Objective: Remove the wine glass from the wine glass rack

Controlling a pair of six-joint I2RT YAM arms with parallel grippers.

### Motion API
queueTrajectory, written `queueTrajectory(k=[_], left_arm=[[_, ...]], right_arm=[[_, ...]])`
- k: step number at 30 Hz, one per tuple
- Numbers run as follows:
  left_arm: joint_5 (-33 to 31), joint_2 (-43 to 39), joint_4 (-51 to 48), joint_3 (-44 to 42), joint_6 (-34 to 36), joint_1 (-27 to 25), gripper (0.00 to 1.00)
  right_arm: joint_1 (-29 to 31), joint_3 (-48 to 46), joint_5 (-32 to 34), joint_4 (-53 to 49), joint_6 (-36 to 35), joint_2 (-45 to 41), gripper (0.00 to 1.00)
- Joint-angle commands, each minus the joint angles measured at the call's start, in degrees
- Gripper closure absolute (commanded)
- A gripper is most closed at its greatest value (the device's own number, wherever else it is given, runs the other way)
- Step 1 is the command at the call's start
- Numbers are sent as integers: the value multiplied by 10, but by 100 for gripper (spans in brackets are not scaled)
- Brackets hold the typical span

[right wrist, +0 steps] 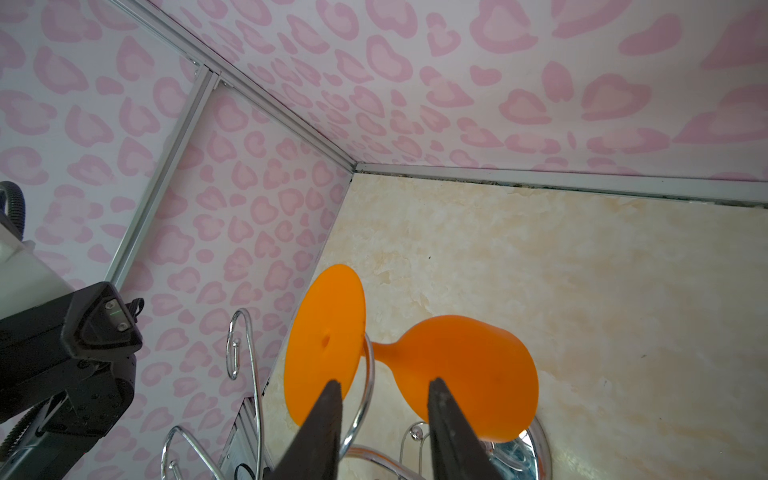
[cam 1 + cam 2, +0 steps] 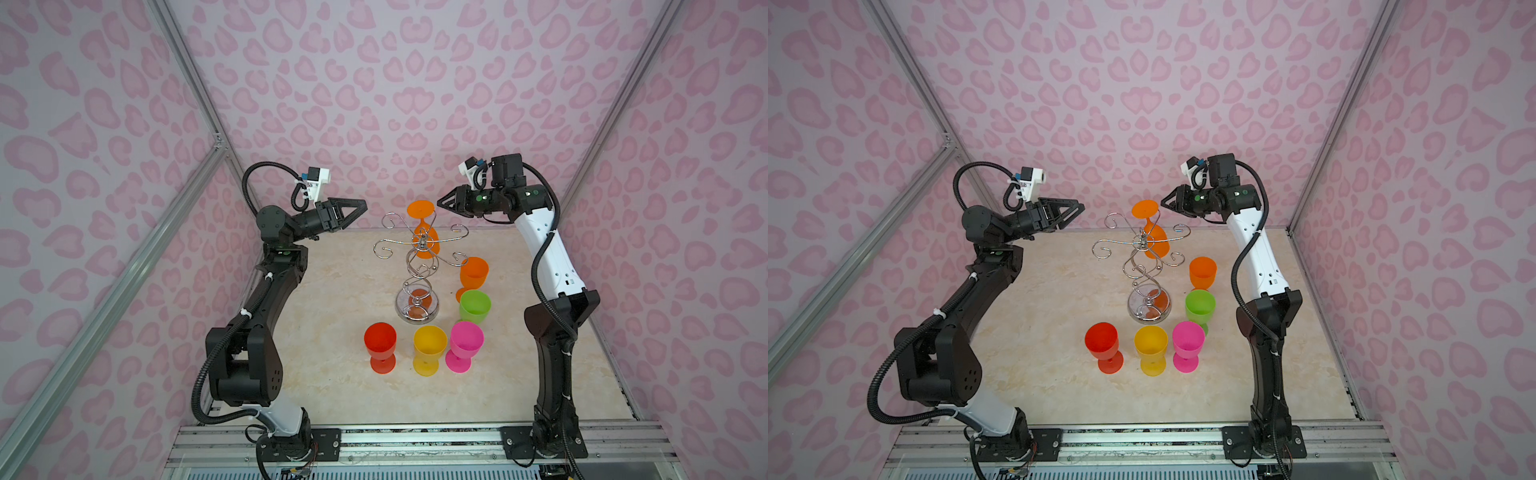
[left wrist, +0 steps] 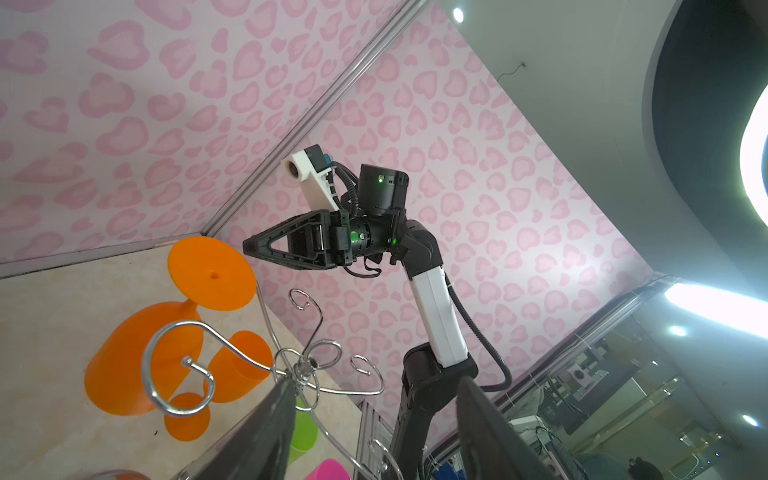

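Red cup [image 2: 380, 338], yellow cup [image 2: 429, 345] and pink cup [image 2: 466, 338] stand well below your grippers. Your right gripper [image 1: 384, 380] reaches level, jaws parted and empty; just ahead, the orange wine glass [image 1: 478, 365] hangs upside down from the wine glass rack [image 2: 417, 319]. Opposite, across the rack, your left gripper [image 2: 362, 206] hovers likewise parted, empty.

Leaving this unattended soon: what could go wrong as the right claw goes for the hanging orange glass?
The hanging orange glass has its foot hooked in the wine glass rack; a pull off the hook's line may drag or tip the rack. The green glass and upright orange glass stand close to its base and could be knocked over.
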Motion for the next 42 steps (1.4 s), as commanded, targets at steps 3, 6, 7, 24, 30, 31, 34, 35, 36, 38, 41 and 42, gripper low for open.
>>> queueTrajectory(k=[3, 6, 7, 24, 30, 31, 34, 35, 36, 38, 41, 42], left_arm=[[-2, -11, 10, -11, 23, -3, 36], [-1, -20, -5, -15, 38, -3, 36], [-1, -21, -9, -15, 42, -3, 36], [1, -29, -28, -34, 56, -3, 36], [1, -25, -30, -34, 56, -3, 36], [1, -24, -31, -35, 56, -3, 36], [1, -20, -32, -34, 57, -3, 36], [1, -20, -32, -34, 57, -2, 36], [2, -19, -32, -34, 57, -3, 36], [2, -18, -32, -33, 57, -3, 36], [1, -16, -33, -31, 57, -3, 37], [1, -15, -34, -31, 57, -2, 36]], right_arm=[[7, -2, -8, 24, 11, 8, 64], [8, -7, -14, 41, 23, 7, 64], [9, -8, -16, 47, 26, 6, 64], [21, -10, -23, 66, 35, 9, 64], [24, -11, -26, 62, 31, 8, 65], [25, -10, -25, 59, 29, 8, 66], [26, -14, -24, 58, 26, 5, 67], [27, -17, -24, 59, 27, 3, 67], [26, -21, -24, 62, 26, 1, 67], [26, -29, -26, 66, 27, -4, 68], [26, -39, -25, 69, 25, -10, 68], [27, -43, -25, 70, 25, -12, 68]])
